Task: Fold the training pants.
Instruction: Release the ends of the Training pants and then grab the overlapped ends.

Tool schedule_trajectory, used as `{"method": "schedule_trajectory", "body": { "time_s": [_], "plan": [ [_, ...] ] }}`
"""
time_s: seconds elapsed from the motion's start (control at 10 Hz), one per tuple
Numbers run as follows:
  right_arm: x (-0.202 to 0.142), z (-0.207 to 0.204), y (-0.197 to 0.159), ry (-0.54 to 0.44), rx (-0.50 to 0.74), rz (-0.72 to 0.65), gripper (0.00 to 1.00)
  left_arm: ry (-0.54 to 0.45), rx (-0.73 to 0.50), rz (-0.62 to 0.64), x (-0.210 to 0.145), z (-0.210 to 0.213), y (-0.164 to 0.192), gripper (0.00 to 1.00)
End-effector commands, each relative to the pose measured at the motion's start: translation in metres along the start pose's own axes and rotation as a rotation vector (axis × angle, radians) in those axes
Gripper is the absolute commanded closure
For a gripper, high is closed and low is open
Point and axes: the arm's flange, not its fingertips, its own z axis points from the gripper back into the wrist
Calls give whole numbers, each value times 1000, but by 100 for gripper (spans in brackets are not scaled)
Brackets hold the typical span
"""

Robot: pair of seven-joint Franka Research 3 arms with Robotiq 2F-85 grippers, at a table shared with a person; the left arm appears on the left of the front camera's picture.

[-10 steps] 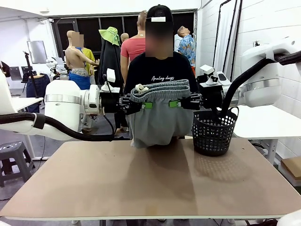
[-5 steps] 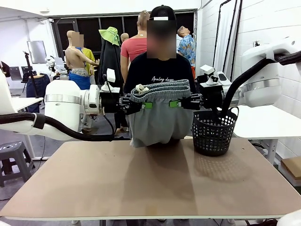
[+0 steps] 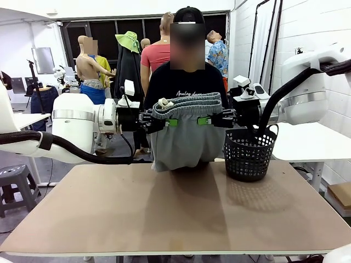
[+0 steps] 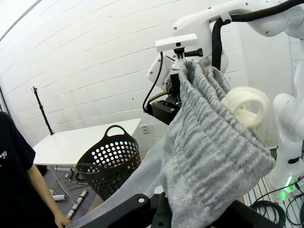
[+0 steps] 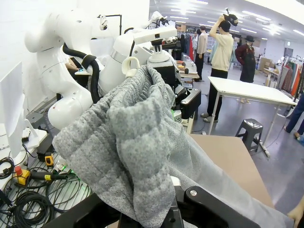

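Note:
The light grey training pants (image 3: 184, 134) hang in the air over the table's far edge, stretched by the waistband between both grippers. My left gripper (image 3: 171, 122) is shut on the waistband's left end, my right gripper (image 3: 204, 120) on its right end. The legs stretch away toward the person, whose hands hold their ends. In the left wrist view the grey cloth (image 4: 209, 156) bunches over my fingers and a white drawstring loop (image 4: 244, 107) sticks out. The right wrist view has the gathered waistband (image 5: 135, 156) draped over my fingers, with the left arm's gripper (image 5: 164, 71) holding its far end.
A black mesh basket (image 3: 250, 152) stands on the table (image 3: 181, 219) at the far right, close to the right gripper. A person in a black shirt (image 3: 186, 82) stands behind the pants at the far edge. The near tabletop is bare.

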Motion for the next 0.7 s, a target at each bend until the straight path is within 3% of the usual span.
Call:
{"method": "schedule_trajectory", "body": {
  "time_s": [0.0, 0.6],
  "plan": [
    [2, -2, 0, -24, 0, -2, 100, -35, 10, -15, 0, 1, -3, 100],
    [2, -2, 0, -24, 0, -2, 100, -35, 10, -15, 0, 1, -3, 100]
  ]
}}
